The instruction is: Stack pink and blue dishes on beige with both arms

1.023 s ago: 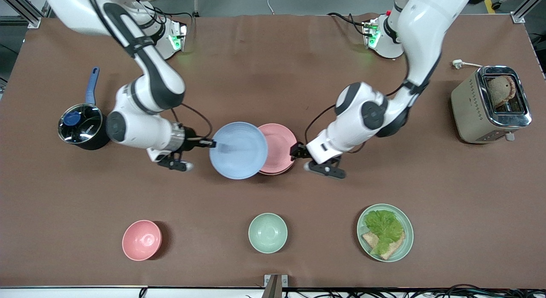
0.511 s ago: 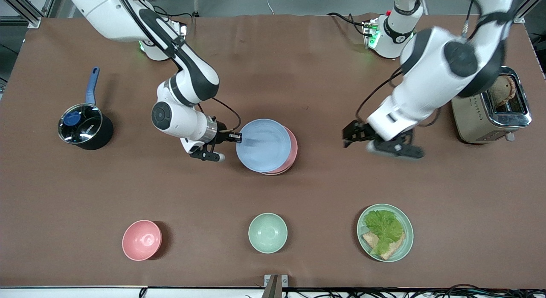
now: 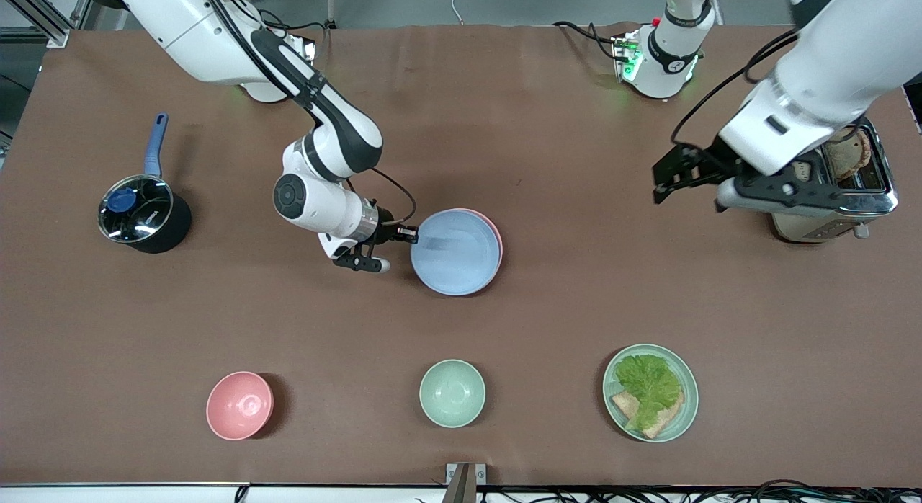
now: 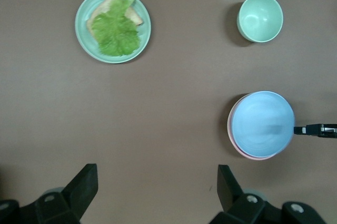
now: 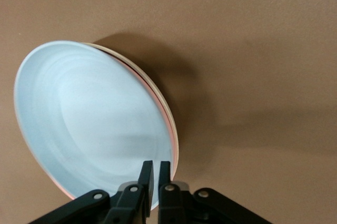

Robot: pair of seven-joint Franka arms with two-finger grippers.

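While both arms are showing over the brown table (image 3: 547, 128), you are looking at these conditions:

Right gripper (image 3: 408, 234): it is sitting at the blue plate's rim on the side toward the right arm's end of the table, with its fingers (image 5: 146, 177) pinching that rim between them.

Blue plate (image 3: 455, 251): it is lying on top of the pink plate (image 3: 495, 238), at the table's middle.

Pink plate: only a thin crescent is showing at the blue plate's edge. In the right wrist view, pale and pink rims (image 5: 158, 97) are peeking out under the blue plate (image 5: 84, 124).

Beige plate: you cannot be picking it out with certainty in the front view.

Left gripper (image 3: 666, 179): it is hanging in the air beside the toaster (image 3: 828, 175), well apart from the stack, fingers (image 4: 84, 184) spread wide and holding nothing.
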